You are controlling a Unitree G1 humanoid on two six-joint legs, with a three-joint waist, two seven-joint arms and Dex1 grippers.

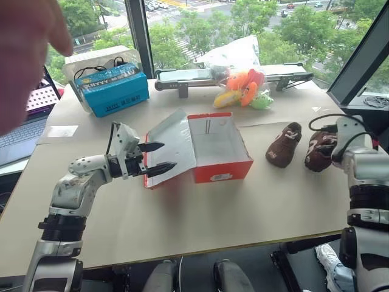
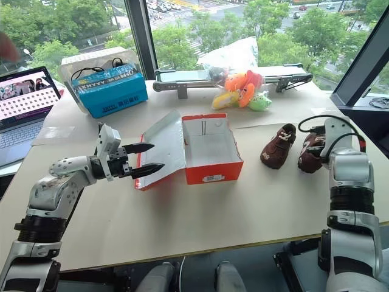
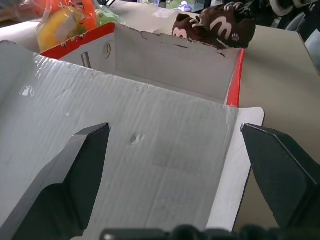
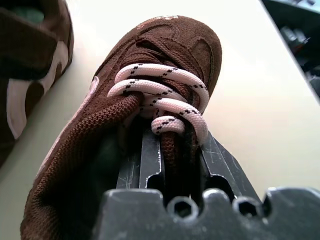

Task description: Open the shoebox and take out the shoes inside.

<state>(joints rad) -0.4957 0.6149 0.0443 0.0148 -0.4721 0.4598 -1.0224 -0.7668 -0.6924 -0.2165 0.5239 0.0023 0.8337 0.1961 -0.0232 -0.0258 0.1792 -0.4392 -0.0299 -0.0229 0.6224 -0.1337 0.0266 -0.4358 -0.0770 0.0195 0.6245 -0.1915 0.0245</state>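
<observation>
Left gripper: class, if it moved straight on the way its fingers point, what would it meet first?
Probably the pale inside of the shoebox's open lid, which faces the open left gripper; depth is uncertain.

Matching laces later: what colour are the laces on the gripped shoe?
Pale pink with dark flecks, on the brown shoe; right wrist view.

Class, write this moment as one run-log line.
shoebox: open, empty | left gripper: open at lid | right gripper: shut on second shoe | first shoe: on table
</observation>
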